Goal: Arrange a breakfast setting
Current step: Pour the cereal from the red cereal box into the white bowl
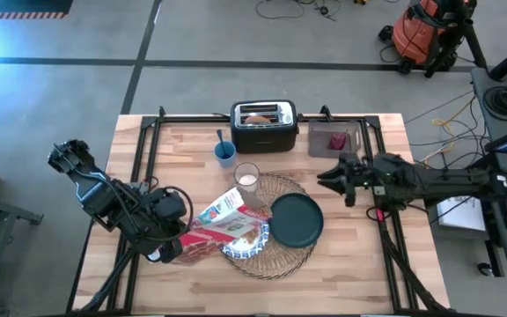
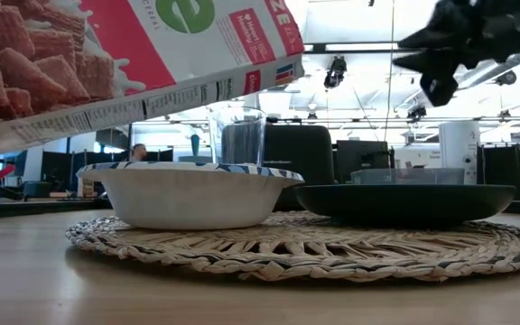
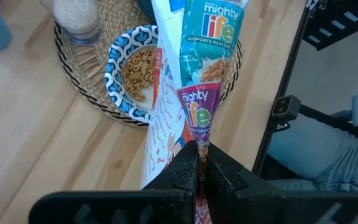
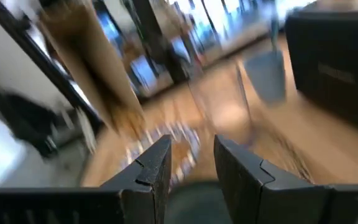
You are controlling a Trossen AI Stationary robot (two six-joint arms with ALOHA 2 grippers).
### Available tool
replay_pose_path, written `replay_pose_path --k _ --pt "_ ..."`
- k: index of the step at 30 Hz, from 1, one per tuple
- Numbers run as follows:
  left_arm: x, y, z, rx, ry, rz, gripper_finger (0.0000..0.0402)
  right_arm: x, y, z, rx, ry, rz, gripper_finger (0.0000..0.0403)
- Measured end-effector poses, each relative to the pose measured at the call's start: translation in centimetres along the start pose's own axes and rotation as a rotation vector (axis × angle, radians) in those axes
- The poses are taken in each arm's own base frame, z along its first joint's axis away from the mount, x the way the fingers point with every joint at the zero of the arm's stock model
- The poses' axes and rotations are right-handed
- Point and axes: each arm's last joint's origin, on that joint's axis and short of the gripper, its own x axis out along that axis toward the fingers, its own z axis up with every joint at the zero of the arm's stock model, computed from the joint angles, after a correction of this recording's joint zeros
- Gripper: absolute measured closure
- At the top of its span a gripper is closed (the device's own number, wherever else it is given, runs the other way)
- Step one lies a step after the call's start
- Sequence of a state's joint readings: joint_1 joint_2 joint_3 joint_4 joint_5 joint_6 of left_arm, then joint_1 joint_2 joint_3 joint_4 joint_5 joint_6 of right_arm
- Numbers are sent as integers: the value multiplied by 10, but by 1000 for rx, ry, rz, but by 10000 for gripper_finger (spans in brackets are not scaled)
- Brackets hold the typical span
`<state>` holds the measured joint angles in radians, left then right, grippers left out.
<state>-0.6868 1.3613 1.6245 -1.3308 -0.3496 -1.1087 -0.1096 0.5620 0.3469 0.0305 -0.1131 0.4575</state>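
Note:
A round woven placemat [image 1: 282,255] lies mid-table and carries a blue-and-white bowl [image 3: 132,68] with cereal and a dark teal plate [image 1: 297,220]. A glass of milk [image 1: 247,178] stands at the mat's far edge. My left gripper [image 1: 172,244] is at the mat's left and is shut on a cereal box [image 3: 207,56], which slants over the bowl. My right gripper [image 1: 328,179] hangs open in the air to the right of the glass, above the plate's far side, with nothing between its fingers [image 4: 151,168]. My left gripper pinches the cereal box's flattened, narrowed end [image 3: 197,134] between its two fingers. The fingers slant down from the table's left side. The box [image 2: 106,54] is lifted clear and reaches out tilted from the fingers over the bowl [image 2: 188,194].
A black-and-silver toaster [image 1: 263,123] stands at the far edge. A small blue cup [image 1: 224,154] with a handle sticking out stands in front of it, and a grey tray [image 1: 322,150] with a dark-red item [image 1: 338,140] lies to its right. Bare wood lies along the near edge.

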Motion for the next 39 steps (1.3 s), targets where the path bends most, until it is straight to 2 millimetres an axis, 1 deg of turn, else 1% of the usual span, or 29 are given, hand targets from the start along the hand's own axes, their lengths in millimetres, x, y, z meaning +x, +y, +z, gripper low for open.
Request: replay_pose_path --k 5,7,10,12,15,18,20,24,30,33,36,39 --pt "0 0 0 0 1 0 402 13 13 21 -42 194 -73 291" --pt "0 0 0 1 1 0 402 19 14 26 -38 249 -138 291" --pt "0 0 0 1 1 -1 402 24 21 44 -69 250 -155 299" --pt "0 0 0 0 1 -2 402 28 23 44 -84 294 -153 314" --pt "0 -1 -1 1 1 -4 402 33 28 48 -83 312 -108 336" --pt "0 -1 -1 2 1 -5 402 36 36 54 -80 305 -58 337" --pt "0 -1 -1 1 1 -5 402 42 39 51 -84 322 -30 325" --pt "0 -1 -1 1 1 -6 402 58 53 47 -112 304 60 285" --pt "1 -3 -1 1 -9 -9 402 85 70 32 -242 319 150 231" --pt "2 -5 0 11 -16 -21 402 94 74 31 -283 321 137 219" --pt "2 -9 2 42 -40 -55 402 101 73 24 -306 344 89 216" --pt "2 -12 5 76 -85 -74 402 105 73 19 -309 361 78 216"
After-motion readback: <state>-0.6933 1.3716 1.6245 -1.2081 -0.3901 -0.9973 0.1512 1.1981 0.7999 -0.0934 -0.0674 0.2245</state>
